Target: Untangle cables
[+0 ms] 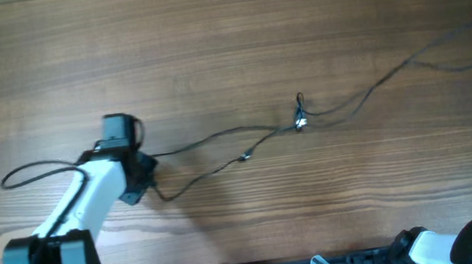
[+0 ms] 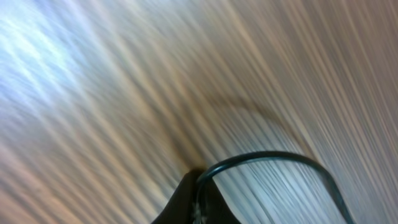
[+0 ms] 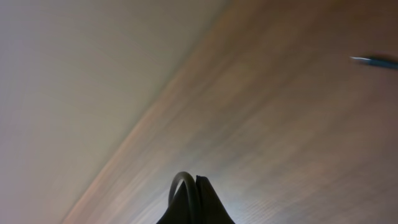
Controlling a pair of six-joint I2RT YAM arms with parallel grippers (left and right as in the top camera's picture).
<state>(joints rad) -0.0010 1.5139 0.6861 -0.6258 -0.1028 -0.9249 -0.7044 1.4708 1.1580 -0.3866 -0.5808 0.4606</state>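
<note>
Wood-grain tabletop (image 1: 207, 45) fills view. Nearest us, left tool (image 2: 196, 202) clenched on cables (image 1: 210, 140); strand arcs out from its tip. Right tool (image 3: 196, 202) also clenched, dark strand looping at its tip, seemingly pinched. Cables lie lengthwise left to right, strung from left tool across tabletop toward far right edge. Small knot (image 1: 301, 122) sits along that line, rightward of left tool. We judge left tool nearer knot.

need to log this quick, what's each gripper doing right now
left gripper: closed on a thin black cable.
right gripper: closed, with a cable loop at its tips, likely pinched.
</note>
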